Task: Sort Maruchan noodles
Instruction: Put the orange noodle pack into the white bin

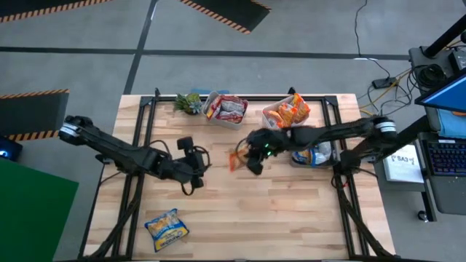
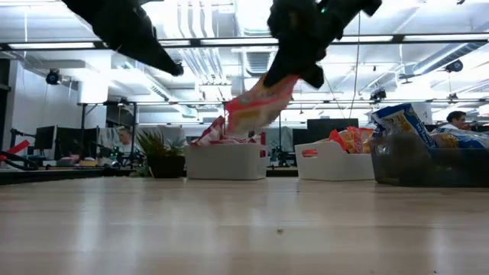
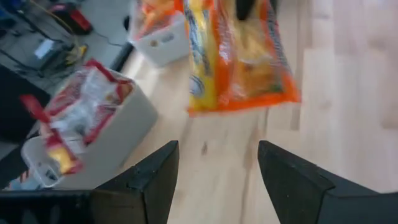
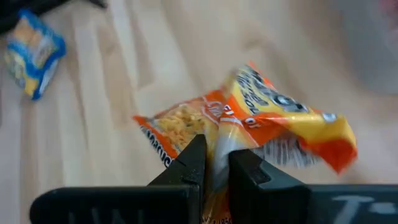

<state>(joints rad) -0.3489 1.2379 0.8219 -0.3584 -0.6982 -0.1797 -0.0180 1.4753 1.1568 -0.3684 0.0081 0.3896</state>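
My right gripper pinches the orange ramen packet across its body above mid-table, yet I fear it slipping free, while my left gripper hangs wide nearby

The high view looks straight down on the whole wooden table. The low view sits at tabletop height, facing level across it toward the tubs and the room. The right wrist view looks down close on the table, the left one aslant across it to the tubs. All four share the orange packet hanging above the table's middle.
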